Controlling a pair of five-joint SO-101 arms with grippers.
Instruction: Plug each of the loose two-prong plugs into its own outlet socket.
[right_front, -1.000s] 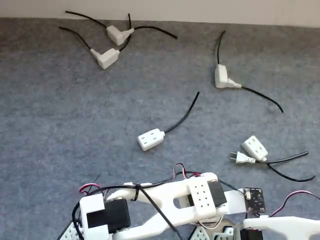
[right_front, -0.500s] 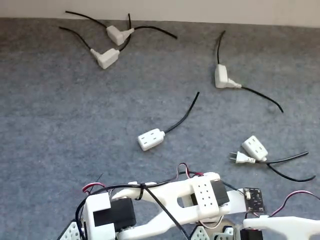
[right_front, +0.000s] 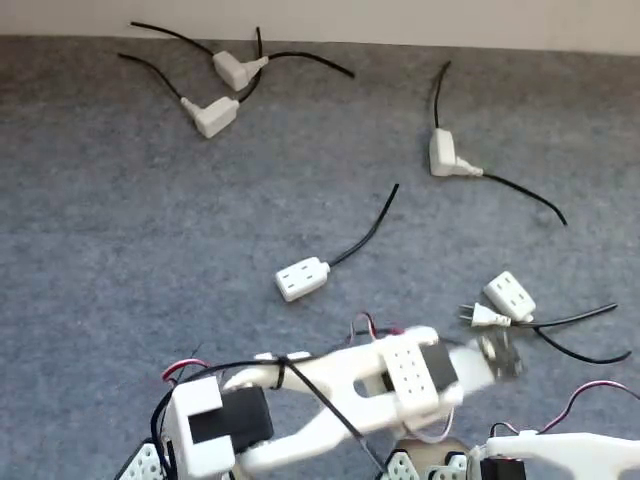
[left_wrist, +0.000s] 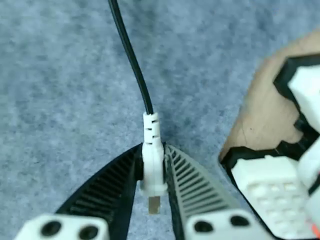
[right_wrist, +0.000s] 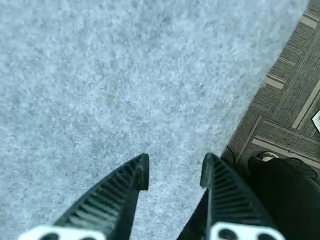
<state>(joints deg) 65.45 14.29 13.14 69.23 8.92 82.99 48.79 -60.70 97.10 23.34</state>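
Plug (left_wrist: 152, 172), white with two prongs, is clamped between the ribbed fingers of the left tool (left_wrist: 152, 149), prongs pointing back toward the wrist. Its black cord (left_wrist: 127, 55) runs away over the grey surface (right_front: 120, 250). The right tool (right_wrist: 175, 167) hangs above a bare patch of the surface near its edge, jaws apart with nothing between them. In the high view an outlet socket (right_front: 302, 278) lies alone near the middle, its cord trailing away. Toward the right a second socket (right_front: 509, 295) lies just beside a loose plug (right_front: 487, 317); whether they touch is hard to tell. Three more white pieces lie along the far side, seemingly already joined.
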